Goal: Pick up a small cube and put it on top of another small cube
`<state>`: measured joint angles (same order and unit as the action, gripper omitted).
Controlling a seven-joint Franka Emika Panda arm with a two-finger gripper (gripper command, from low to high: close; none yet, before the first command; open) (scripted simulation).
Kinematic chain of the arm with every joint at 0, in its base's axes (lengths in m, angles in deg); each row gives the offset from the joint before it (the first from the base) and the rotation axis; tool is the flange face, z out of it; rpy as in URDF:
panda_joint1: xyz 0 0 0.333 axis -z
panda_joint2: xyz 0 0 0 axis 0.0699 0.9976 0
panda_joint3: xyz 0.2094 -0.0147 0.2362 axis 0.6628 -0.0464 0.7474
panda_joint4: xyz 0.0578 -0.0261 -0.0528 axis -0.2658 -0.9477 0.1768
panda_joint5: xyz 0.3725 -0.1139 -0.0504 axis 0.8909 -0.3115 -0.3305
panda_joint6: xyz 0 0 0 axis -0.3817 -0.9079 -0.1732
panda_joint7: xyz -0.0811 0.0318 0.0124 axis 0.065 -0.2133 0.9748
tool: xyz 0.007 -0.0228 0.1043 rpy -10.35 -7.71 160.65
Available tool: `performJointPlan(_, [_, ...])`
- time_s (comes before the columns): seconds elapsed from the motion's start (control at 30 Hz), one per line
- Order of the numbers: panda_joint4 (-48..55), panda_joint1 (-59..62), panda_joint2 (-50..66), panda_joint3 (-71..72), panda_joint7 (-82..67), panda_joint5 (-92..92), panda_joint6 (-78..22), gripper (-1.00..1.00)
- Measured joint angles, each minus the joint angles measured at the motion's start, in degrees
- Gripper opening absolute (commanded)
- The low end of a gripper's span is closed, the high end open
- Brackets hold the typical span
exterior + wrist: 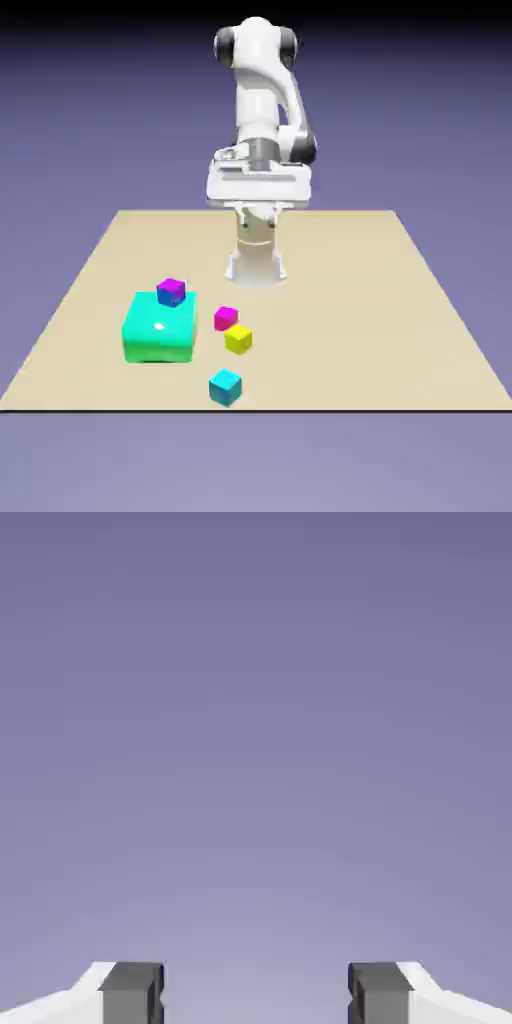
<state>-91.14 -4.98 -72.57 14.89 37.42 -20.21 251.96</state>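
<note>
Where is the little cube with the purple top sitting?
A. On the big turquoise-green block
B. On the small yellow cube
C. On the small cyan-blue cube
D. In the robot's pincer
A: in the exterior view the small cube with the purple-magenta top and blue sides sits on the far edge of the big turquoise-green block, while the open pincer holds nothing.

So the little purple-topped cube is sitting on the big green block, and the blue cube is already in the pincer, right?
Not quite. The blue cube lies on the table; the hand view shows the pincer open and empty. The purple-topped cube does sit on the green block, as the exterior view shows.
</note>
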Motion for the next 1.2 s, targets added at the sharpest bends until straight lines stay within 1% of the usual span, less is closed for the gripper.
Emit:
performJointPlan(1.13, [23.5,-7.9,48.5,-15.3,-84.7,32.7,-17.9,0.0])
performJointPlan(1.2, [24.0,-8.1,49.5,-15.6,-86.4,33.4,-18.2,0.0])
